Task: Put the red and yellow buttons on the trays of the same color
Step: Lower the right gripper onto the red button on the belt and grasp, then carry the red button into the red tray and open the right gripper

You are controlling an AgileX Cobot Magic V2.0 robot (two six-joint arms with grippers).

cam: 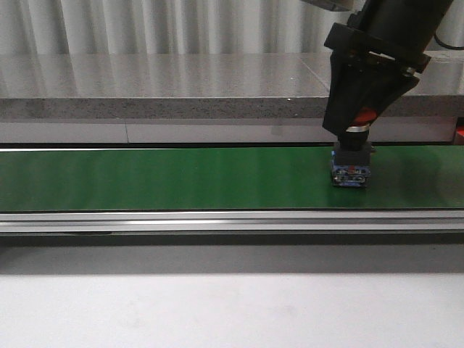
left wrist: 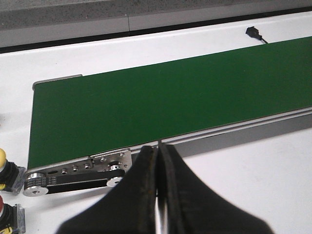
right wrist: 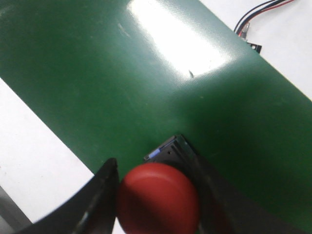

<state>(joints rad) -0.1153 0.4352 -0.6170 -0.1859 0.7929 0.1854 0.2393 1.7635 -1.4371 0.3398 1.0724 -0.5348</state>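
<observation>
A red button with a black and blue base stands on the green conveyor belt at the right. My right gripper comes down over it, a finger pressed against each side of the red cap, shut on it. My left gripper hovers shut and empty over the white table just off the belt's near edge. In the left wrist view, a yellow button and another red button sit on the table past the belt's end. The trays are out of view.
The belt runs across the table with a metal end bracket and roller. A small black connector lies behind it, and wires lie off the belt's far edge. A grey stone ledge runs along the back.
</observation>
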